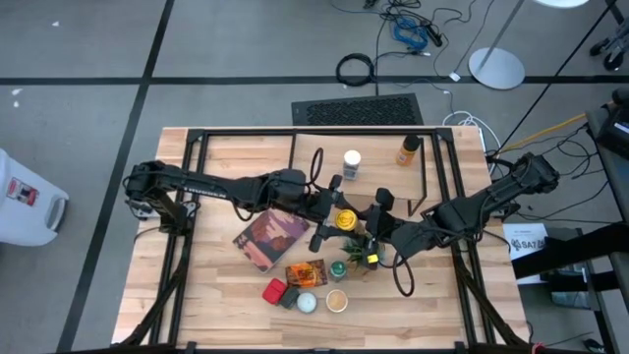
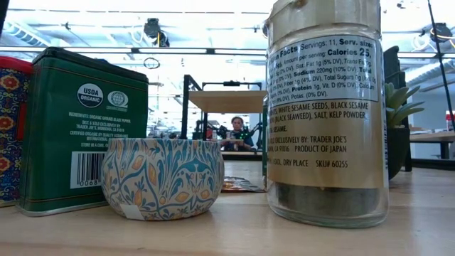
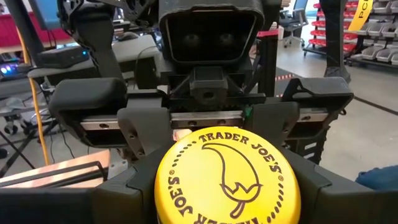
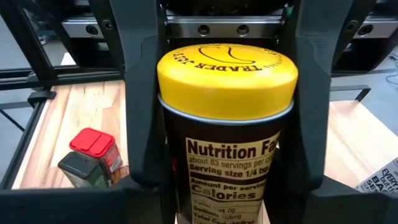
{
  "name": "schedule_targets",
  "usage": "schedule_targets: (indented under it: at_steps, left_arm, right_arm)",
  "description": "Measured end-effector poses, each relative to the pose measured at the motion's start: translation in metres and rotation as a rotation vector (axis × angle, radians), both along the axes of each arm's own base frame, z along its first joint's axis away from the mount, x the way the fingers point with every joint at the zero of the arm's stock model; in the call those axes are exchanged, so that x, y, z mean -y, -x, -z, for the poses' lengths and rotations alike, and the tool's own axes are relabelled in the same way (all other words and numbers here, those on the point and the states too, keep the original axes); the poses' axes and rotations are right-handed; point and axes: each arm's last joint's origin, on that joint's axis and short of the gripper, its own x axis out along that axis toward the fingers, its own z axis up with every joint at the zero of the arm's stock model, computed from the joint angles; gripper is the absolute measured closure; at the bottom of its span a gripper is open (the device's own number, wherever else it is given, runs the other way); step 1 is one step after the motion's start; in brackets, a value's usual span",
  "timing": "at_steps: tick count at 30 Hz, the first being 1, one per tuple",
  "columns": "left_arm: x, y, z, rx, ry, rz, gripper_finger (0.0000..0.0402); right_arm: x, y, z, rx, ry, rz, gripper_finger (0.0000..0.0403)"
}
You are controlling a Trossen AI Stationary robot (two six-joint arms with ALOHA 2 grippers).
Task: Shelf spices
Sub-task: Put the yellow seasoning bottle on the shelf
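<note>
**Two pincers meet at one yellow-topped jar**

Most of the spices wait at the 6 o'clock edge of the table. A red-topped jar, a round white tin and a tan-topped jar sit close together there. The flat orange packet lies just behind them. They are not on the shelf yet.

A bit farther in, a green plant and a maroon book rest on the table. They are not spices, so they likely stay put.

In the middle of the table is the yellow-topped jar. It stands straight up. The right pincer comes in from 3 o'clock and has closed on the jar's two sides. The left pincer comes in from 9 o'clock and sits right against the same jar. It grips the jar too. It looks as if the jar is being passed from one arm to the other, perhaps so the better-placed arm can reach the shelf.

Farthest off, at 12 o'clock, is the shelf. A white-topped jar and an orange-coloured jar seem to stand on it already.
</note>
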Motion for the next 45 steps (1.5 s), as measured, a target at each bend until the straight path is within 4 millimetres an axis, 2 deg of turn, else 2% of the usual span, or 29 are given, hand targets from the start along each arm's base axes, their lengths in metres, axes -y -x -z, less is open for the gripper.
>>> schedule_targets:
  at_steps: [8,13,16,23,29,33,39,45]
  left_arm:
    - [0.0,0.0,0.001,-0.013,-0.008,0.006,0.0185]
    - [-0.001,0.004,-0.007,0.013,-0.008,-0.002,0.0113]
    - [-0.001,0.011,-0.016,0.037,-0.02,-0.001,0.0087]
    - [-0.005,0.038,-0.044,0.067,-0.061,-0.017,0.008]
    - [-0.007,0.066,-0.056,-0.017,-0.097,-0.039,0.0079]
    - [-0.007,0.076,-0.052,-0.118,-0.14,-0.085,0.0082]
    - [-0.006,0.076,-0.039,-0.228,-0.147,-0.093,0.0107]
    - [-0.003,0.071,-0.013,-0.267,-0.132,-0.087,0.0122]
  right_arm:
    - [0.001,-0.001,0.0,0.001,0.018,0.021,0.0244]
    - [0.0,0.0,0.002,0.002,0.033,0.051,0.0244]
    - [-0.002,0.002,0.001,0.019,0.049,0.078,0.0244]
    - [-0.002,0.01,-0.007,0.067,0.114,0.171,0.0244]
    - [0.003,0.026,-0.022,0.112,0.143,0.22,0.0244]
    - [0.011,0.038,-0.028,0.115,0.173,0.278,0.0244]
    - [0.025,0.059,-0.035,0.115,0.218,0.392,0.0244]
    - [0.034,0.074,-0.032,0.095,0.227,0.457,0.0244]
